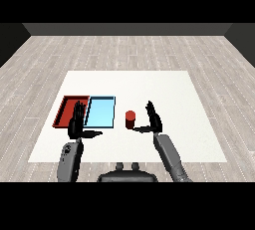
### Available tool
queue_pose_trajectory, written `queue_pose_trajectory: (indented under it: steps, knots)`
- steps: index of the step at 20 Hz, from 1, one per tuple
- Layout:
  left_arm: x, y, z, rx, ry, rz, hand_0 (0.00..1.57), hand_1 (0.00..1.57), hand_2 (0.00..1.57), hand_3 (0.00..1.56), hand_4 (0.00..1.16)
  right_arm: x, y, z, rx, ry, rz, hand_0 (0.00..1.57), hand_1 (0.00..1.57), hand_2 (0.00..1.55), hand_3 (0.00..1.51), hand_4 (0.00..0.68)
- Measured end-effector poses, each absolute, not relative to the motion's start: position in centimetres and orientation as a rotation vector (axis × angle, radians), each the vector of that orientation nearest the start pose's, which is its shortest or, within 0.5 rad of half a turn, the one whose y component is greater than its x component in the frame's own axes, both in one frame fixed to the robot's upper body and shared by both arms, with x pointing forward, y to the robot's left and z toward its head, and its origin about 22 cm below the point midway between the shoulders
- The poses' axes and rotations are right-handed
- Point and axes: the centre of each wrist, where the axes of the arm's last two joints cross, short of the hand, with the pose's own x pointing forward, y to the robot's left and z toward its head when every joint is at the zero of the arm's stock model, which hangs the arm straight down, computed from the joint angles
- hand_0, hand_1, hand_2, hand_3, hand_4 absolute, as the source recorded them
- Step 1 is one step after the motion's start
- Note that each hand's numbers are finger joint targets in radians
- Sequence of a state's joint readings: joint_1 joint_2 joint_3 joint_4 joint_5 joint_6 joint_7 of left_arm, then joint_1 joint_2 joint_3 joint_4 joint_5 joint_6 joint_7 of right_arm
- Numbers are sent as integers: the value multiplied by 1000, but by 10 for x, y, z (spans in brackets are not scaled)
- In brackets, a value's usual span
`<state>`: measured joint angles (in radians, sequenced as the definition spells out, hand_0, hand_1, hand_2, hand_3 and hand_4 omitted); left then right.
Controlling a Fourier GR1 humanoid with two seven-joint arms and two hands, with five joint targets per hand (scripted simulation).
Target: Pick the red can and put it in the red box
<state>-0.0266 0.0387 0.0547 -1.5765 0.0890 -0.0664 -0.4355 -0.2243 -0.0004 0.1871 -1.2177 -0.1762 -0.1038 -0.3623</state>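
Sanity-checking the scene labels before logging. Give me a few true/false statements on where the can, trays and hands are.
1. The red cylindrical can stands upright on the white table. True.
2. The can is inside the flat red tray. False: it stands on the table, right of the flat light blue tray.
3. The right hand is open beside the can. True.
4. The left hand holds the can. False: it is open, over the trays' near edge.
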Motion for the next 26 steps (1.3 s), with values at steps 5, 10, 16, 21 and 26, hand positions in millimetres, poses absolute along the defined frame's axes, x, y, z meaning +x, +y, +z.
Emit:
queue_pose_trajectory:
  steps: [5,10,16,21,26]
  knots:
    - [245,249,12,-56,-2031,49,0,0,0,0,0,285,-150,-40,250,-1731,-5,0,0,0,0,0]
    - [246,243,9,-60,-2029,51,0,0,0,0,0,292,-143,-55,268,-1703,-20,0,0,0,0,0]
    - [251,253,18,-51,-2029,48,0,0,0,0,0,294,-133,-64,279,-1680,-18,0,0,0,0,0]
    - [253,249,16,-46,-2034,42,0,0,0,0,0,301,-127,-69,296,-1667,-30,0,0,0,0,0]
    - [248,246,17,-42,-2031,35,0,0,0,0,0,305,-117,-73,322,-1654,-31,0,0,0,0,0]
